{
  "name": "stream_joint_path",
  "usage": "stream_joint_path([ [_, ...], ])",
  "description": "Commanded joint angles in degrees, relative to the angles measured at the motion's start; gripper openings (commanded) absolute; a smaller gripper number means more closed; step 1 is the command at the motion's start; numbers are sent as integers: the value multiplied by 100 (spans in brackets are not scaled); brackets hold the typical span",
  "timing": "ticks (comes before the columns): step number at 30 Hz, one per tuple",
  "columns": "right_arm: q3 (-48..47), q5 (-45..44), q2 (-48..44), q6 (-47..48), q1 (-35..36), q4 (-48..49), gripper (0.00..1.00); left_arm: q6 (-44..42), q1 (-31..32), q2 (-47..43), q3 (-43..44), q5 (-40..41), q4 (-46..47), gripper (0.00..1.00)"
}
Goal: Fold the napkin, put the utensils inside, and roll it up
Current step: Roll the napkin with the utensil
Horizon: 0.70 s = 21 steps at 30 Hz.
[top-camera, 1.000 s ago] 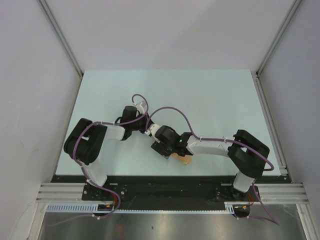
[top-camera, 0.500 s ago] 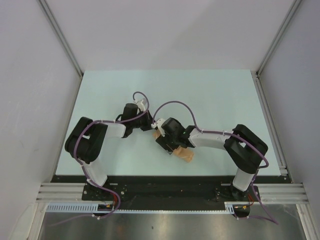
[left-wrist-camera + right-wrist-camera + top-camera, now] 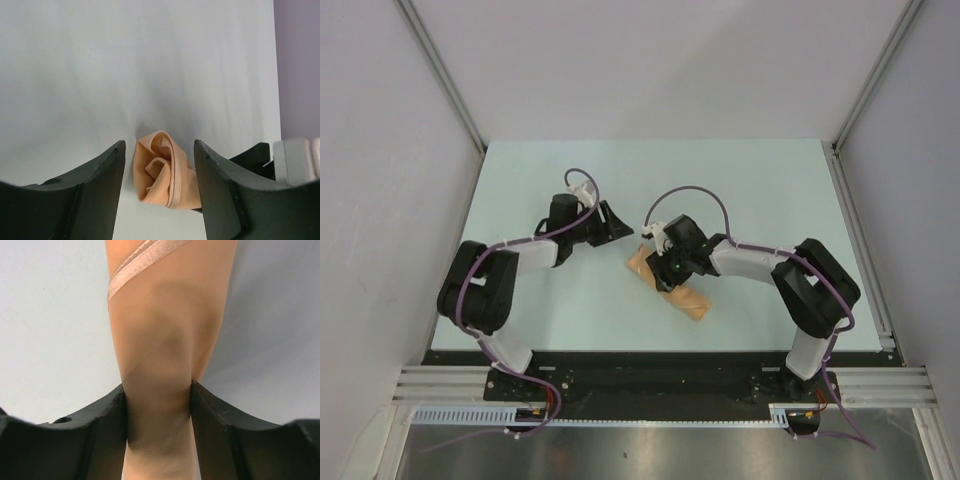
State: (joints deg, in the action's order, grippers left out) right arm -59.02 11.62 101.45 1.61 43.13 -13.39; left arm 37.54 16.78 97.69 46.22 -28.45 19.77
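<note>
- The napkin (image 3: 160,340) lies on the desk (image 3: 750,190) as a rolled bundle. It sits slantwise between the two arms, in the near half of the desk. The step in hand looks like finishing and settling the roll.
- The right fingers (image 3: 102,432) grip the roll across its width, one pressed to each side, and the cloth is pinched slightly between them.
- The left fingers (image 3: 97,192) stand open just off the roll's end and touch nothing.
- A light, even squeeze near the middle seems best, because a hard pinch on soft layers could push them out endwise.
- Any release should be straight off the cloth, with the loose hemmed edge tucked under. Left on top, that edge would likely spring open.
- The utensils are not in view. They may be wrapped inside, but I cannot tell.
- The cloth is thin, matt and peach-orange, with a stitched hem crossing the roll on a slant.
- From the left wrist, the end of the roll shows loose curled layers with a hollow between them, not a tight coil.
- The desk is pale, smooth and flat, so the roll may slide.
- The fingers are black and hard, with curved inner faces.
</note>
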Motion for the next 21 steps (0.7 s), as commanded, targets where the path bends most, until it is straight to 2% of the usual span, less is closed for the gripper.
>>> stream_joint_path([
  [1, 14, 727, 419, -134, -419, -261, 52, -89, -139, -549, -165, 120, -87, 63],
  [7, 14, 597, 481, -327, -499, -243, 54, -54, -139, -936, -455, 146, -140, 67],
  [9, 14, 430, 455, -363, -499, -235, 62, -97, -139, -1102, -473, 190, -297, 70],
  [14, 14, 333, 288, -433, -508, -217, 73, -221, -148, -1524, -412, 409, -781, 77],
  [21, -65, 192, -81, -416, -534, -287, 79, -431, -359, -2157, -315, 568, -1615, 86],
])
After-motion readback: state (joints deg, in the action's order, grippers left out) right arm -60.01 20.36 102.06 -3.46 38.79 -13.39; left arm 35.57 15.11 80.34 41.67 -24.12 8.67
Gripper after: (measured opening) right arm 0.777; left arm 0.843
